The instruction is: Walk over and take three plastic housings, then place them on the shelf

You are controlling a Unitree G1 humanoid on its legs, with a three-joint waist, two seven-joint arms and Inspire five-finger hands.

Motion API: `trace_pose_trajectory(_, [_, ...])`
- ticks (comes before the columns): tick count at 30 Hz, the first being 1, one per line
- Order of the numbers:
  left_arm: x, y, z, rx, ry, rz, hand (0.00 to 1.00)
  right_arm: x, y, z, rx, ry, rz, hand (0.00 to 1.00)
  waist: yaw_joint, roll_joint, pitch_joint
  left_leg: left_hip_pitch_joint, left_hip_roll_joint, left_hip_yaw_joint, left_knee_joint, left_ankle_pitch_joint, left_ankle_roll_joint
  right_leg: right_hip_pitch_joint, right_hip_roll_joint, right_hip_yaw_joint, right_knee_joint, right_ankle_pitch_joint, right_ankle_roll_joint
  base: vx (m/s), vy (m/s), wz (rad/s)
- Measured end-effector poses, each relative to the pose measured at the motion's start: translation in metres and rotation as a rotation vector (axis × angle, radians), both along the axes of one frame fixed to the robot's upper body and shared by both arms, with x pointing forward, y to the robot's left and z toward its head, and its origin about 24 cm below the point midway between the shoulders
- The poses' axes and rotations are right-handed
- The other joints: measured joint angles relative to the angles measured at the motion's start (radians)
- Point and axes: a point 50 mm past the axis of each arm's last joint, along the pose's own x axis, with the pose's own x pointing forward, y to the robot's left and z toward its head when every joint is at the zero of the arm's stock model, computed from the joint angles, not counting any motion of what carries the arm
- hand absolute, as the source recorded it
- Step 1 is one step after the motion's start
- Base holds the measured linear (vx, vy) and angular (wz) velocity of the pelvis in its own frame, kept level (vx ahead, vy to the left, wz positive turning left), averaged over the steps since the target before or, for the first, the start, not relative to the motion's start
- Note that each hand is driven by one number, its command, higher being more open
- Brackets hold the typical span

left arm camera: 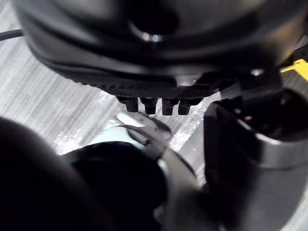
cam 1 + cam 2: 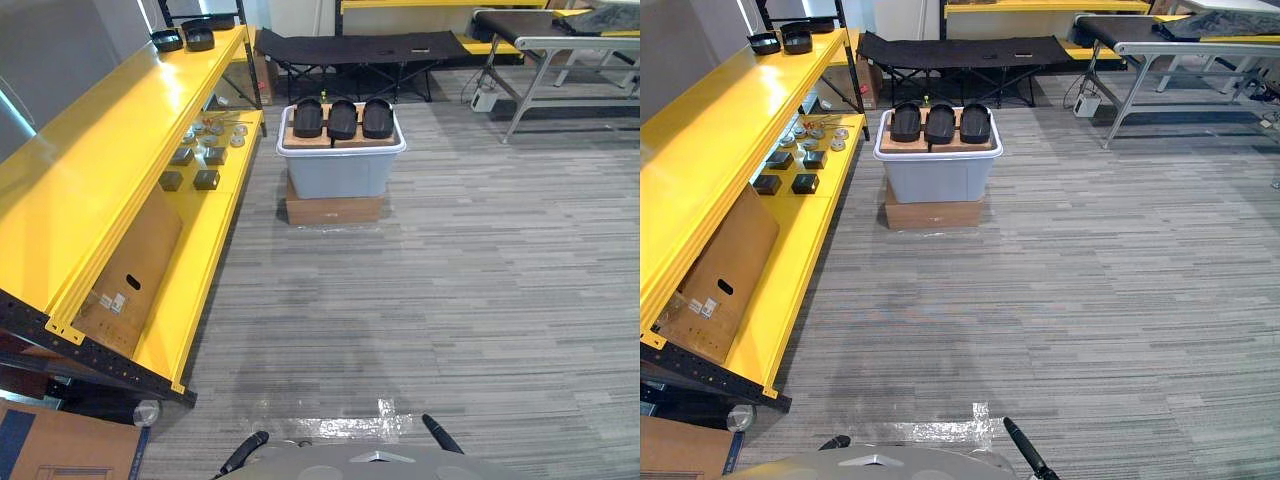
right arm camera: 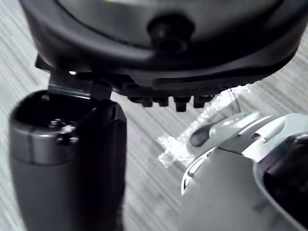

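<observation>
Yellow shelf (image 2: 120, 130), one, runs along the left; walking too close risks clipping its near corner. One grey bin (image 2: 340, 170) sits on one box (image 2: 333, 210), well ahead; a bump could shift it. Three black housings (image 2: 342, 119) lie close-packed in a row on top, so lifting one may knock its neighbour. Three dark bowls (image 2: 185, 38) sit on the shelf's far end. Both left hand (image 1: 144, 53) and right hand (image 3: 159, 48) have straight fingers and hold nothing.

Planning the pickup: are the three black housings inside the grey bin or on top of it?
On top: the three housings lie side by side on a brown board covering the grey bin.
</observation>
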Motion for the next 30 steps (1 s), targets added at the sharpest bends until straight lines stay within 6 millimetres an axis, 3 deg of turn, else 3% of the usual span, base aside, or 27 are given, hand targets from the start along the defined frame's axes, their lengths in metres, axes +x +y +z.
trace_pose_trajectory(5, [0.017,-0.004,0.000,0.018,-0.092,0.045,1.00,0.020,0.006,0.002,0.040,-0.122,-0.016,1.00,-0.008,-0.019,0.009,0.044,-0.008,0.017,-0.063,0.028,0.008,0.012,0.001,0.008,-0.017,0.005,0.008,0.04,0.020,-0.10])
trace_pose_trajectory(9, [0.030,-0.002,0.003,0.043,-0.178,0.073,1.00,0.048,0.016,0.008,0.087,-0.264,0.023,1.00,-0.003,-0.041,0.031,0.051,-0.013,0.017,-0.068,0.030,0.009,0.016,-0.002,0.007,-0.020,0.005,0.010,0.00,0.000,0.00])
trace_pose_trajectory(14, [0.040,-0.003,0.005,0.071,-0.245,0.027,1.00,0.072,0.014,0.017,0.057,-0.368,0.055,1.00,0.000,-0.037,0.035,0.054,-0.022,0.017,-0.068,0.031,0.009,0.017,-0.012,0.005,-0.016,0.003,0.019,-0.02,0.011,0.02])
trace_pose_trajectory(17, [0.048,-0.005,0.010,0.092,-0.317,-0.007,1.00,0.084,0.020,0.023,0.145,-0.479,-0.003,1.00,-0.001,-0.039,0.036,0.052,-0.026,0.022,-0.069,0.030,0.011,0.009,-0.017,0.008,-0.007,0.001,0.022,-0.06,0.005,-0.05])
trace_pose_trajectory(19, [0.052,-0.004,0.012,0.102,-0.334,-0.043,1.00,0.090,0.023,0.026,0.202,-0.543,-0.031,1.00,-0.002,-0.050,0.043,0.033,-0.034,0.028,-0.052,0.010,0.024,-0.050,-0.041,0.007,0.077,-0.046,0.049,-0.06,0.033,0.02])
trace_pose_trajectory(20, [0.055,-0.003,0.013,0.099,-0.346,-0.064,1.00,0.092,0.023,0.028,0.203,-0.563,-0.024,1.00,-0.004,-0.053,0.050,0.012,-0.039,0.046,-0.015,-0.013,0.037,-0.086,-0.068,0.004,0.149,-0.081,0.083,-0.02,0.058,0.09])
trace_pose_trajectory(21, [0.060,-0.004,0.015,0.094,-0.363,-0.083,1.00,0.093,0.020,0.029,0.193,-0.572,-0.018,1.00,-0.001,-0.048,0.058,-0.017,-0.042,0.056,0.031,-0.044,0.061,-0.154,-0.097,0.004,0.291,-0.093,0.096,-0.06,0.100,-0.17])
trace_pose_trajectory(22, [0.064,-0.008,0.017,0.087,-0.377,-0.100,1.00,0.098,0.020,0.031,0.197,-0.595,-0.002,1.00,0.003,-0.041,0.076,-0.038,-0.040,0.076,0.077,-0.073,0.080,-0.301,-0.155,-0.003,0.569,-0.068,0.084,-0.07,0.103,-0.25])
trace_pose_trajectory(24, [0.070,-0.005,0.019,0.089,-0.392,-0.110,1.00,0.106,0.019,0.036,0.187,-0.656,0.006,1.00,-0.003,-0.040,0.117,-0.016,-0.040,0.078,0.122,-0.105,0.092,-0.400,-0.193,-0.017,0.760,-0.064,0.058,-0.02,0.145,-0.18])
trace_pose_trajectory(25, [0.070,-0.003,0.019,0.096,-0.382,-0.122,1.00,0.109,0.015,0.038,0.172,-0.683,-0.012,1.00,-0.008,-0.033,0.133,-0.003,-0.034,0.078,0.133,-0.113,0.086,-0.422,-0.189,-0.031,0.752,-0.082,0.039,0.05,0.162,0.00])
trace_pose_trajectory(26, [0.070,-0.002,0.019,0.098,-0.375,-0.132,1.00,0.107,0.013,0.038,0.166,-0.678,-0.014,1.00,-0.012,-0.038,0.133,0.006,-0.033,0.075,0.131,-0.115,0.085,-0.421,-0.184,-0.041,0.712,-0.082,0.040,0.13,0.159,0.13])
trace_pose_trajectory(28, [0.072,0.002,0.020,0.103,-0.369,-0.152,1.00,0.099,0.012,0.035,0.160,-0.658,-0.023,1.00,-0.017,-0.051,0.136,0.027,-0.034,0.063,0.117,-0.116,0.083,-0.409,-0.142,-0.045,0.499,-0.068,0.055,0.24,0.098,0.18])
trace_pose_trajectory(29, [0.073,0.002,0.020,0.102,-0.366,-0.156,1.00,0.091,0.012,0.032,0.161,-0.633,-0.034,1.00,-0.021,-0.051,0.138,0.034,-0.033,0.058,0.113,-0.113,0.085,-0.401,-0.104,-0.048,0.339,-0.046,0.079,0.37,0.046,0.15])
trace_pose_trajectory(30, [0.071,0.002,0.019,0.097,-0.353,-0.156,1.00,0.081,0.014,0.028,0.166,-0.601,-0.051,1.00,-0.023,-0.052,0.138,0.045,-0.038,0.056,0.108,-0.115,0.083,-0.391,-0.079,-0.050,0.199,0.009,0.075,0.31,0.031,0.16])
